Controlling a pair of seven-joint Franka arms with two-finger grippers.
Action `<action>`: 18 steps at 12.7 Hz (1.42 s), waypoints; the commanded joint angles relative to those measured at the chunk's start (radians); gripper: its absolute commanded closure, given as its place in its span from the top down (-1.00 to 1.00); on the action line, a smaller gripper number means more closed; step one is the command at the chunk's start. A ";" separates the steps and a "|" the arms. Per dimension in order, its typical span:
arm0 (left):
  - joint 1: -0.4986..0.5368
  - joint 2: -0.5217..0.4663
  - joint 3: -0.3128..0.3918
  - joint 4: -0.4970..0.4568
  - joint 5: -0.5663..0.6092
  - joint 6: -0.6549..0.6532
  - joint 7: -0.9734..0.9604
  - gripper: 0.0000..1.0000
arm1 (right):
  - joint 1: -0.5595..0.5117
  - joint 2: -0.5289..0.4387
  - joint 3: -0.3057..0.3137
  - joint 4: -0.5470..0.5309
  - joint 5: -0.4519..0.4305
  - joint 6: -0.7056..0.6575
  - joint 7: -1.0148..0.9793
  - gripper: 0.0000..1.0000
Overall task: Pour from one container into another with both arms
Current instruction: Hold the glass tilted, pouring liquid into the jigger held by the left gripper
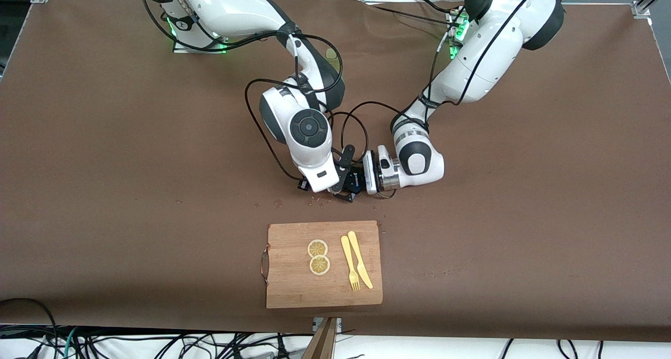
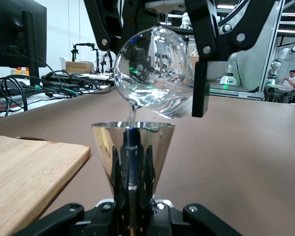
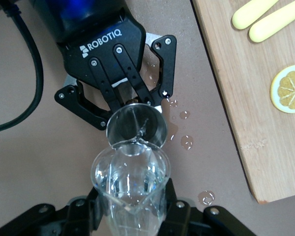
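Right gripper [image 3: 132,206]: fingers clamped on the glass cup [image 3: 132,184], which is tipped lip-down over the jigger [image 3: 136,129]; in the left wrist view the cup [image 2: 152,73] hangs directly above the jigger's open cone with a thin stream of clear liquid running from its lip into it, one black finger [image 2: 200,93] pressed against the cup's side. Left gripper [image 3: 120,86]: fingers closed on the jigger, holding it upright by its waist, mouth up; in the left wrist view the steel cone [image 2: 133,152] rises from between the gripper's own black linkages [image 2: 132,216]. Position of both: low over the brown table [image 1: 105,139], near its middle, the two wrists meeting nose to nose; in the front view the right gripper [image 1: 335,183] and left gripper [image 1: 354,183] sit just beside each other, the cup and jigger hidden under them. Spillage: several clear droplets [image 3: 187,142] on the table beside the jigger, toward the cutting board. Cutting board [image 1: 293,291]: wooden, metal handle at the end toward the right arm, nearer the front camera than the grippers. On the board: two lemon slices [image 1: 318,257] touching each other; yellow fork [image 1: 349,264] and yellow knife [image 1: 360,259] side by side.
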 commanded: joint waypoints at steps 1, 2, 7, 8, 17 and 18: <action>-0.015 0.010 0.008 0.027 -0.040 0.004 0.000 -1.00 | 0.013 -0.007 -0.012 -0.001 -0.025 -0.010 -0.002 -0.45; -0.015 0.010 0.008 0.027 -0.039 0.004 0.000 -1.00 | 0.019 -0.008 -0.010 -0.001 -0.040 -0.010 -0.002 -0.45; -0.015 0.012 0.008 0.027 -0.039 0.004 0.000 -1.00 | 0.020 -0.008 -0.009 -0.001 -0.051 -0.008 -0.002 -0.45; -0.015 0.012 0.008 0.027 -0.039 0.004 0.002 -1.00 | 0.020 -0.008 -0.009 -0.001 -0.051 -0.008 -0.002 -0.45; -0.015 0.012 0.008 0.029 -0.040 0.004 0.000 -1.00 | -0.064 -0.042 -0.007 -0.014 0.185 -0.007 -0.094 -0.45; -0.015 0.012 0.008 0.033 -0.040 0.003 0.000 -1.00 | -0.081 -0.044 -0.009 -0.014 0.222 -0.007 -0.124 -0.45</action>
